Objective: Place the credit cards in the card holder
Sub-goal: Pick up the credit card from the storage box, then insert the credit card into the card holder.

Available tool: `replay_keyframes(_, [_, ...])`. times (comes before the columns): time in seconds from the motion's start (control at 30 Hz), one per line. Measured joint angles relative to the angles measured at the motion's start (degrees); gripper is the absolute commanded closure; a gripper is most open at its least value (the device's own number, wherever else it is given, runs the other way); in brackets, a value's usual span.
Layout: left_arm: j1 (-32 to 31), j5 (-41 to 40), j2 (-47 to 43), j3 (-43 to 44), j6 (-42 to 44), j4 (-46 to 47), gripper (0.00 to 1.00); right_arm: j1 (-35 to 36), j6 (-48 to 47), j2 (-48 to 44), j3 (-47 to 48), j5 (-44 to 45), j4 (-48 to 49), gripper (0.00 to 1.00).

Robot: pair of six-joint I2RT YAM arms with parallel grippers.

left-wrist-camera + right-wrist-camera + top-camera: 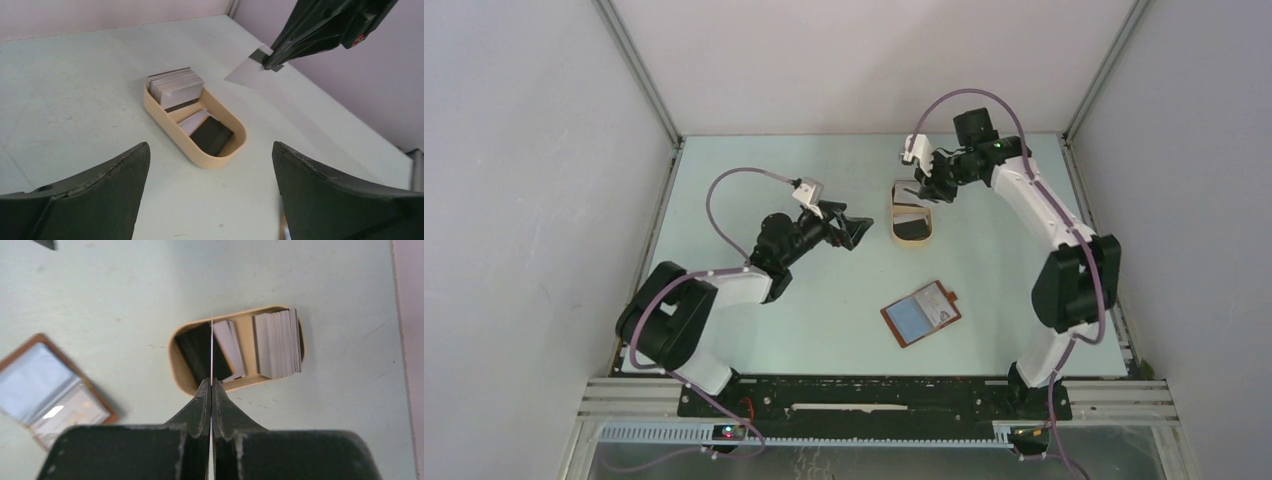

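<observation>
Left gripper hovered left of centre, fingers spread wide, holding nothing. Tan tray just right of it held stacked credit cards. Right gripper hung above the tray's far end, pinching one white card. Card holder lay open nearer, well apart from the tray.

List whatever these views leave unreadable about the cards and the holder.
- Held card: right wrist view sees it edge-on, a thin line in the right gripper; face unseen.
- Under the black card in the tray: covered.
- Card holder: blurred, cut by the left edge in the right wrist view; pockets too small from the top.
- Card stack: count too fine.
</observation>
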Motion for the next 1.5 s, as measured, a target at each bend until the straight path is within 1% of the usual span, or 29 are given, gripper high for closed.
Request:
replay_keyframes(0.17, [-0.55, 1.84, -6.84, -4.68, -5.84, 0.39, 0.05, -0.63, 3.26, -10.58, -5.07, -5.99, -2.10, 1.00])
replay_keyframes(0.27, [-2.49, 1.92, -12.46, -8.28, -8.81, 0.07, 0.06, -1.68, 5.33, -17.38, -8.68, -10.73, -4.57, 1.00])
replay_keyframes(0.4, [-8.07, 0.02, -22.29, -12.79, -10.86, -3.54, 0.05, -3.45, 7.58, -23.63, -13.40, -16.83, -7.72, 1.00])
replay_keyframes(0.53, [-14.08, -3.04, -32.20, -15.63, -11.54, -7.74, 0.05, -5.22, 9.29, -27.08, -18.14, -23.23, -11.23, 1.00])
replay_keyframes(0.63, [-18.25, -5.53, -37.18, -17.29, -12.35, -9.05, 0.05, -6.27, 10.08, -28.44, -20.79, -27.91, -13.25, 1.00])
replay_keyframes(0.73, [-22.88, -7.58, -39.43, -19.69, -12.66, -8.00, 0.05, -6.54, 10.75, -29.90, -24.41, -32.28, -14.08, 1.00])
replay_keyframes(0.83, [-26.60, -9.16, -38.91, -23.19, -12.74, -4.59, 0.05, -6.78, 11.58, -31.61, -27.93, -35.54, -13.86, 1.00])
replay_keyframes(0.9, [-27.85, -10.16, -37.29, -25.38, -12.96, -1.42, 0.06, -6.80, 12.98, -33.29, -30.62, -38.23, -12.59, 1.00])
replay_keyframes(1.03, [-29.62, -12.41, -30.34, -27.78, -14.29, 6.64, 0.11, -6.84, 18.36, -36.61, -35.98, -43.34, -7.82, 1.00])
replay_keyframes(1.17, [-30.75, -12.83, -23.23, -27.54, -15.76, 13.18, 0.19, -6.91, 24.76, -37.48, -39.52, -47.50, -1.44, 1.00])
replay_keyframes(1.3, [-31.01, -12.70, -17.92, -25.33, -17.49, 16.90, 0.26, -6.69, 28.63, -36.13, -40.15, -50.40, 2.10, 1.00])
replay_keyframes(1.5, [-31.06, -11.80, -14.73, -21.11, -19.21, 19.96, 0.33, -4.96, 31.12, -33.53, -40.15, -51.65, 4.57, 1.00])
